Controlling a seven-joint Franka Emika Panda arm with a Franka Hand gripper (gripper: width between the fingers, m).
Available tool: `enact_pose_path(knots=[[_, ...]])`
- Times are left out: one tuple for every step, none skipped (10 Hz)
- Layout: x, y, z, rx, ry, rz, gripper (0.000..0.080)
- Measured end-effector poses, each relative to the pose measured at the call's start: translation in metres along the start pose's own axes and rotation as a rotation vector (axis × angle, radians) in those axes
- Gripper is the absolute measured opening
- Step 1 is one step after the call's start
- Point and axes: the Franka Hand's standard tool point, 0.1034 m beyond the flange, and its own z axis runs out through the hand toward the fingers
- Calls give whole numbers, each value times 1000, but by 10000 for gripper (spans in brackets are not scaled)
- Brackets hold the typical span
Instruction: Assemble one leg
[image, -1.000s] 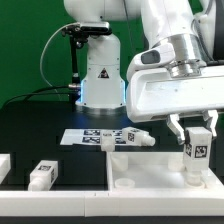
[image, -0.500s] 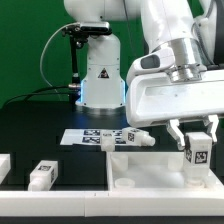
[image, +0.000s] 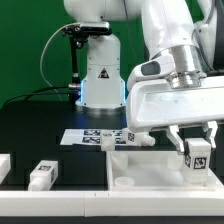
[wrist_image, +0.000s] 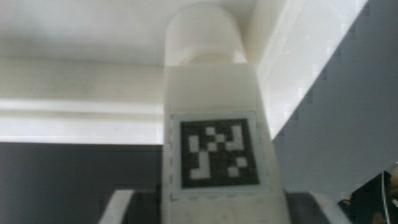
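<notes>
From where I stand, the gripper (image: 197, 143) is clamped on the leg (image: 197, 157), one finger on each side of its upper part. It holds the leg over the corner of the large white panel (image: 112, 162) at the exterior view's right. I cannot tell whether the lower end touches the panel or hangs just above it.

The leg looks like a light, stiff block of plastic with smooth, probably slippery faces. I judge the flat opposite sides near the top to be the sensible place to pinch it, squarely, so it cannot twist.

Its long axis stands upright, perhaps a touch tilted, with a tag face turned toward the exterior camera. In the wrist view the leg (wrist_image: 214, 120) runs straight away from the camera, tag toward the lens and rounded end farthest off.

Another leg (image: 41, 176) rests well apart toward the exterior view's left, and a third (image: 138, 139) lies on its side beside the marker board (image: 85, 136)
</notes>
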Motion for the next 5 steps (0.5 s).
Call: enact_pose_path(knots=[[0, 0, 0, 0, -1, 0, 428], [-4, -5, 2, 26, -54, 41, 582], [5, -11, -8, 63, -130, 95, 582], [12, -5, -14, 48, -131, 145, 636], [6, -8, -9, 59, -197, 191, 636]])
